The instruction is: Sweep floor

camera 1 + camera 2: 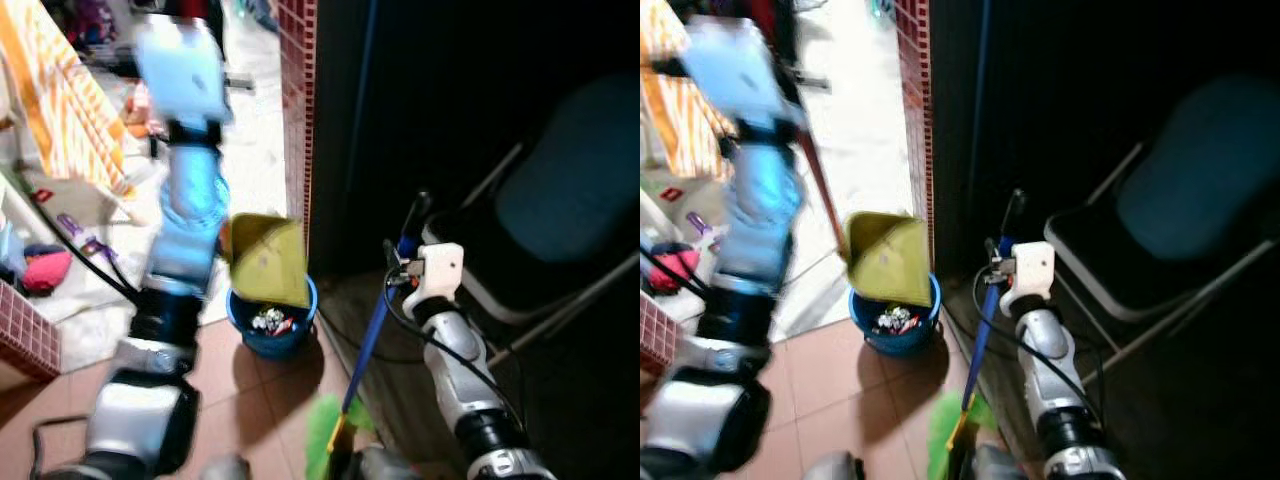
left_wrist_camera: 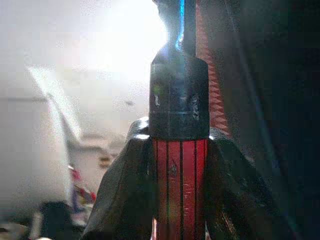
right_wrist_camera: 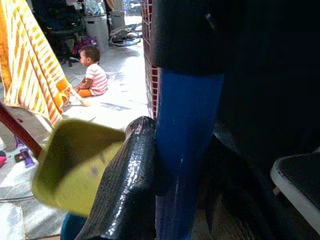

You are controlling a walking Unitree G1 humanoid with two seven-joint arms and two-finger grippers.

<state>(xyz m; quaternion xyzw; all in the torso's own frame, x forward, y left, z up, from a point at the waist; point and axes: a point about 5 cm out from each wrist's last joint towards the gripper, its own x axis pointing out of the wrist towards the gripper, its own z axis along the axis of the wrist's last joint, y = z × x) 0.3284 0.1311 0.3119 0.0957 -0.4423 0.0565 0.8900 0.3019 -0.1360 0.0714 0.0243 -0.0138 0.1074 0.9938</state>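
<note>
Left wrist view: left end effector [image 2: 180,195] clamps the red dustpan handle [image 2: 181,180], tipping the yellow dustpan [image 1: 266,260] below it over the blue bucket [image 1: 270,325], likely emptying sweepings, while right end effector [image 3: 172,170] grips the blue broom handle [image 3: 185,150], parked upright.

Silver arms [image 1: 465,375] with black joints, black cable, glossy black fingers [image 3: 125,190].

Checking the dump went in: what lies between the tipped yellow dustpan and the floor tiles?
The blue bucket stands there, litter inside, directly under the yellow dustpan; the head views show it.
</note>
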